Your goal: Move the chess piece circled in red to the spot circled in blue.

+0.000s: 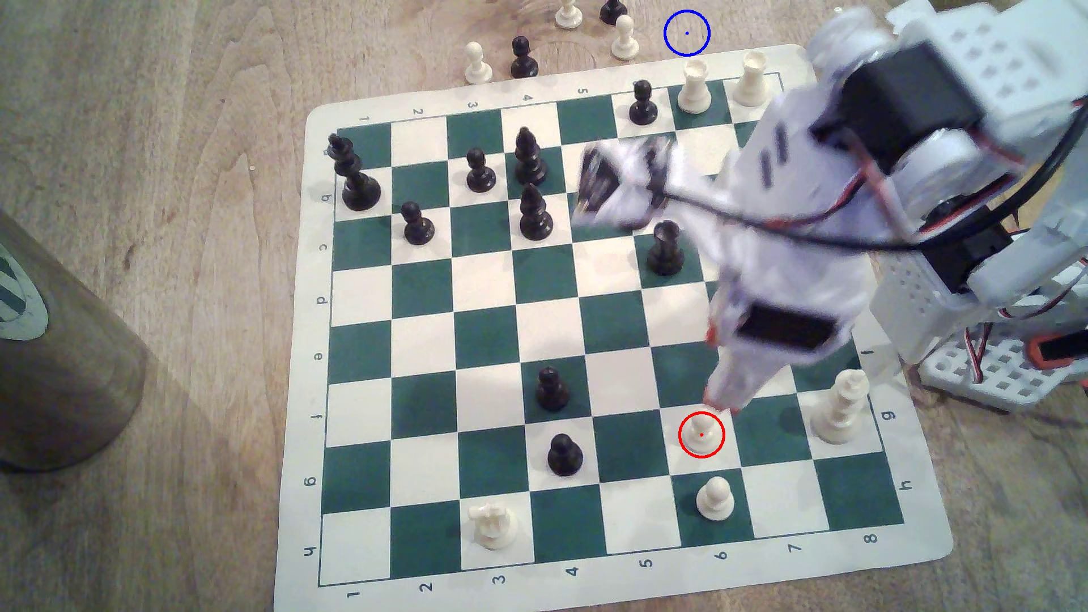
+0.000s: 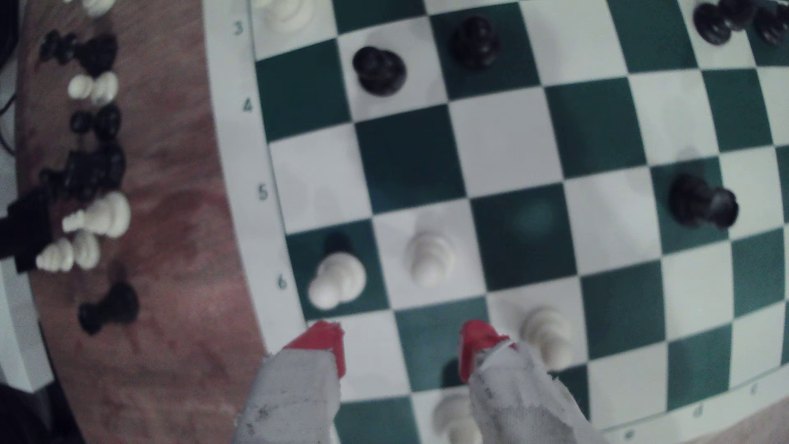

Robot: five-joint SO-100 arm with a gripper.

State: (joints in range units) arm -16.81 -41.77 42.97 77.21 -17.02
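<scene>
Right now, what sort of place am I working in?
Probably a home or hobby tabletop: a roll-up chess mat on a bare wooden table, captured pieces beside it, a dark cup nearby.

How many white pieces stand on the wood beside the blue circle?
3 in the exterior view: a white pawn above label 3, another nearest the blue circle, a third cut off at the top edge. More may lie beyond.

Gripper (image 1: 719,406) sits right above the red-circled pawn (image 1: 700,432), jaws spread with nothing between them. Tight spots: another white pawn (image 1: 715,499) one square past it and a tall white piece (image 1: 839,409) off to the side. Squares toward the two black pawns (image 1: 556,423) are bare, so plenty of room there.
</scene>
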